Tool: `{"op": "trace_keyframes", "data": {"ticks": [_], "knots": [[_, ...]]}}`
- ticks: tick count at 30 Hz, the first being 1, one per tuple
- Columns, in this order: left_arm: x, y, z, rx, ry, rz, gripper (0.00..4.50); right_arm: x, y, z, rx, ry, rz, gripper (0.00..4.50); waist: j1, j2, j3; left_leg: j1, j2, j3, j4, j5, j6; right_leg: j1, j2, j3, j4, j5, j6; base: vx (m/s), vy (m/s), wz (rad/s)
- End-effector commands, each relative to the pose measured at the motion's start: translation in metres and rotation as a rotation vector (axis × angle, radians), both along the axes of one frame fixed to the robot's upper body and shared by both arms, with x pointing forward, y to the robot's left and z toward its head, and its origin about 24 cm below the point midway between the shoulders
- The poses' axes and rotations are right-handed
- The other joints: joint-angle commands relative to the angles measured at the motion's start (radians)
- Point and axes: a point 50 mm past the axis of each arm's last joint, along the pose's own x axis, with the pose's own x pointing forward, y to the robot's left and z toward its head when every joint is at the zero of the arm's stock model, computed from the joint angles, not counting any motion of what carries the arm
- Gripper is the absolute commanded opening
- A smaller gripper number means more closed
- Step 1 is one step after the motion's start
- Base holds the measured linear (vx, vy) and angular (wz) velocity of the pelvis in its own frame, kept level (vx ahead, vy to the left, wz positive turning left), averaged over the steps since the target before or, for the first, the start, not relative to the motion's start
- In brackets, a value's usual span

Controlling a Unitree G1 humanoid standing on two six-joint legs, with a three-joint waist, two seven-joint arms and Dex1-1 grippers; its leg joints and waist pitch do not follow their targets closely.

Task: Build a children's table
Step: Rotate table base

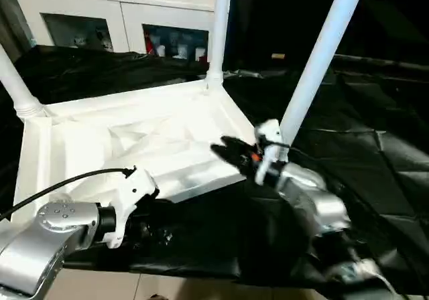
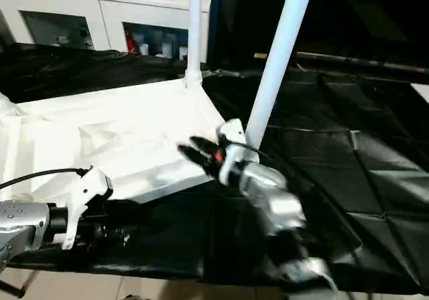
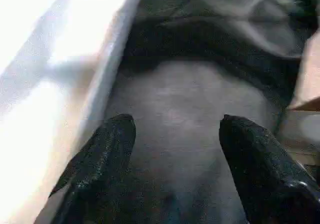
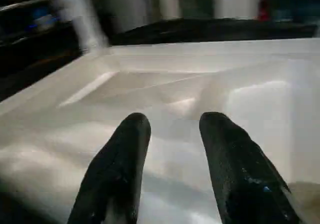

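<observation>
The white tabletop (image 1: 134,146) lies upside down on the black-draped work table, ribbed underside facing up. Three white legs stand up from its corners: one at the left (image 1: 15,82), one at the back (image 1: 219,32), and one at the near right (image 1: 318,59). My right gripper (image 1: 226,149) is open beside the base of the near right leg. Its black fingers (image 4: 130,149) hover just above the tabletop's underside with nothing between them. My left gripper (image 3: 175,129) is open too. It sits low over the black cloth, along the tabletop's near edge (image 3: 105,84), and holds nothing.
A white glass-door cabinet (image 1: 120,15) stands behind the work table. Black cloth (image 1: 365,153) stretches away to the right of the tabletop. A black cable (image 1: 67,183) runs over my left forearm. Pale floor (image 1: 174,288) lies below the table's front edge.
</observation>
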Motion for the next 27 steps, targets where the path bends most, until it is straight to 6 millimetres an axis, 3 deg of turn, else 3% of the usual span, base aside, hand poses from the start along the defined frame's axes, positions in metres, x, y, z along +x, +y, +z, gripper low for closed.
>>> {"op": "trace_keyframes", "data": {"ticks": [1,8,13,17,23,27], "knots": [[0.002,0.002,0.001,0.038,-0.017,0.014,3.52,0.012,-0.014,0.004,0.027,0.002,-0.158,1.42,-0.002,0.019,-0.055,0.038,0.060,-0.038,-0.094,-0.406,-0.093,0.010,-0.061,0.053,-0.071,-0.398,-0.153,0.000,0.000,0.00],[0.004,0.006,-0.006,0.098,-0.014,0.043,4.05,0.032,-0.047,0.007,0.112,0.030,-0.519,0.86,0.002,0.020,-0.061,0.041,0.057,-0.029,-0.088,-0.344,-0.083,0.013,-0.049,0.050,-0.055,-0.267,-0.173,0.000,0.000,0.00],[0.007,0.005,-0.007,0.097,-0.033,0.047,4.36,0.039,-0.070,0.009,0.105,0.027,-0.690,0.52,0.001,0.018,-0.062,0.035,0.053,-0.029,-0.085,-0.354,-0.083,0.019,-0.050,0.049,-0.055,-0.291,-0.165,0.000,0.000,0.00],[0.017,0.006,-0.008,0.116,-0.096,0.089,4.50,0.043,-0.083,0.012,0.094,0.015,-0.765,0.07,0.003,0.013,-0.062,0.042,0.054,-0.029,-0.083,-0.383,-0.083,0.014,-0.050,0.048,-0.062,-0.340,-0.152,0.000,0.000,0.00],[0.027,0.006,-0.010,0.142,-0.147,0.110,4.50,0.046,-0.093,0.014,0.088,0.005,-0.813,0.07,0.015,0.012,-0.062,0.040,0.055,-0.032,-0.083,-0.391,-0.084,0.013,-0.052,0.048,-0.064,-0.374,-0.128,0.000,0.000,0.00],[0.042,0.006,-0.009,0.173,-0.215,0.128,4.50,0.047,-0.104,0.016,0.063,-0.014,-0.850,0.07,0.020,0.014,-0.066,0.042,0.054,-0.030,-0.081,-0.377,-0.082,0.013,-0.051,0.047,-0.061,-0.339,-0.139,0.000,0.000,0.00]]}}
